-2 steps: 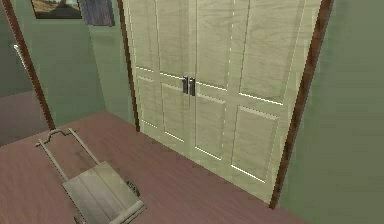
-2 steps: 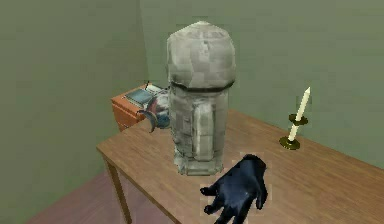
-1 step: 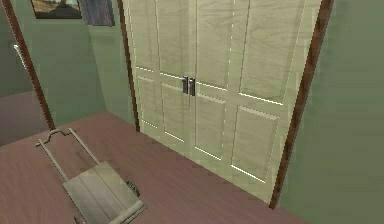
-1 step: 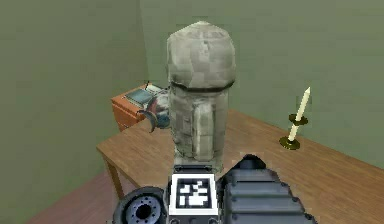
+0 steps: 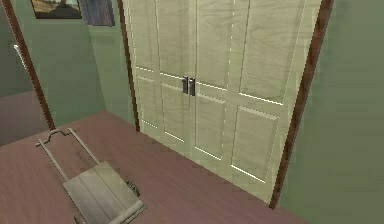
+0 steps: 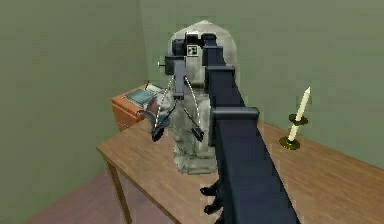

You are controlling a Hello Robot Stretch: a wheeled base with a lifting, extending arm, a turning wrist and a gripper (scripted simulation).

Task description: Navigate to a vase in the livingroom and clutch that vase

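Forward view: a pair of tall cream panelled doors stands shut in a dark wooden frame, with two small metal handles side by side where the doors meet. Green walls lie on both sides. At the top left hangs the lower part of a framed picture. On the reddish-brown floor, at the lower left, lies a pale hand truck, its handle pointing away toward the left wall.

Arm side view: the dark square arm rises from the bottom edge over a wooden surface. At its far end the jaws point down and left, their thin fingers showing against a pale, round-topped object that stands on the surface directly behind them. Whether this object is the vase cannot be told, but the jaws are apart and holding nothing. To the right, well apart, a cream candle stands upright in a brass holder. Beyond the surface's left end sits a low orange-brown cabinet.
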